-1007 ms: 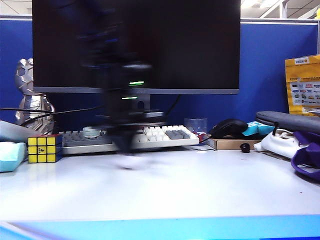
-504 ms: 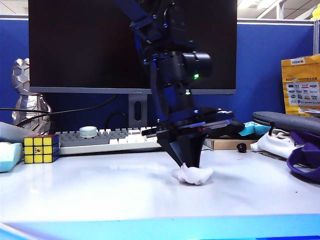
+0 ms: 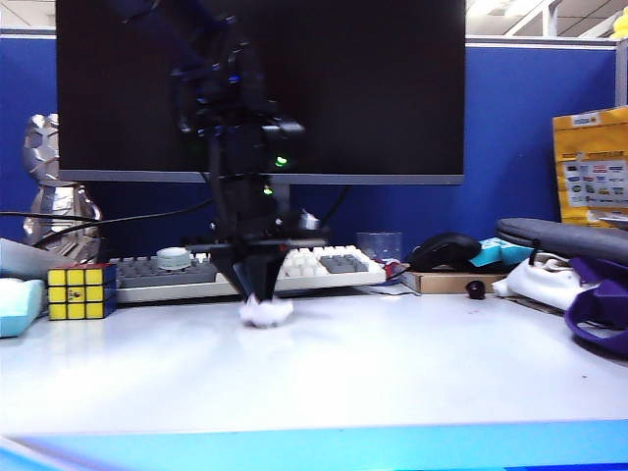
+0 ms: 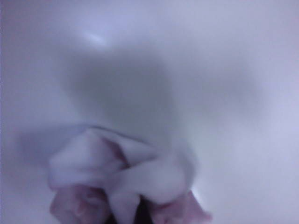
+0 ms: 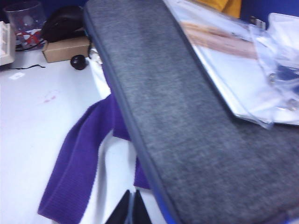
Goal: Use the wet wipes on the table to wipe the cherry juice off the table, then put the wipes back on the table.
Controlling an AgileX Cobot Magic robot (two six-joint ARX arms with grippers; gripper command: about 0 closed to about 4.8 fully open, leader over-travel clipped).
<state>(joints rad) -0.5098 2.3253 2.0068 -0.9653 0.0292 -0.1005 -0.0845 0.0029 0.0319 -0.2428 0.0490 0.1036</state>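
White table [image 3: 392,373], crumpled pink-stained wet wipes [image 3: 266,312] pinched in left gripper [image 3: 258,296]; right gripper [image 5: 131,207] closed, empty.

The wet wipe [image 3: 266,312] is a small crumpled white wad with faint pink stains, pressed on the surface [image 3: 392,373] just in front of the keyboard, pinched in the left hand [image 3: 257,294]. The surface is wide, white and glossy with a light blue front edge. Faint pink juice marks [image 5: 49,97] lie on it near its right side.
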